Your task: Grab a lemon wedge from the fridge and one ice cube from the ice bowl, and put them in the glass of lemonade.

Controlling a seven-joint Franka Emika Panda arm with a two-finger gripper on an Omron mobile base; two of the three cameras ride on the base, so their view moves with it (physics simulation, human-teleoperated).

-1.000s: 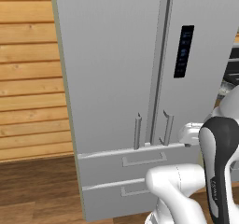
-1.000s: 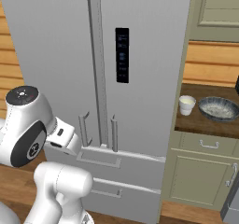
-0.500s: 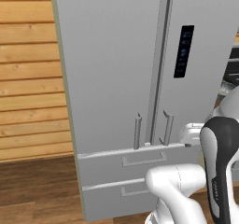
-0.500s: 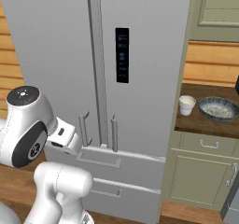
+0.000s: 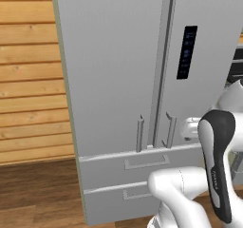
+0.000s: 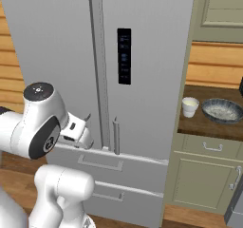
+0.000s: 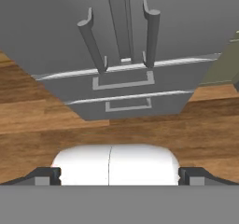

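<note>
The fridge (image 5: 118, 70) stands straight ahead with both doors and both lower drawers shut, its bar handles (image 7: 149, 31) hanging side by side at the centre seam. The lemon wedge is hidden. To the right of the fridge, the glass of lemonade (image 6: 190, 106) stands on a dark counter, with the ice bowl (image 6: 222, 110) just right of it. My gripper (image 6: 87, 136) hovers in front of the lower end of the door handles, a short way off the fridge. Its fingertips (image 7: 46, 175) stand far apart in the hand view, so it is open, with nothing between them.
Olive-green cabinets (image 6: 204, 175) sit under the dark counter (image 6: 209, 126), with another cabinet (image 6: 223, 8) above. A wood plank wall (image 5: 28, 80) flanks the fridge on the left. Wooden floor (image 7: 46, 120) lies in front of the drawers.
</note>
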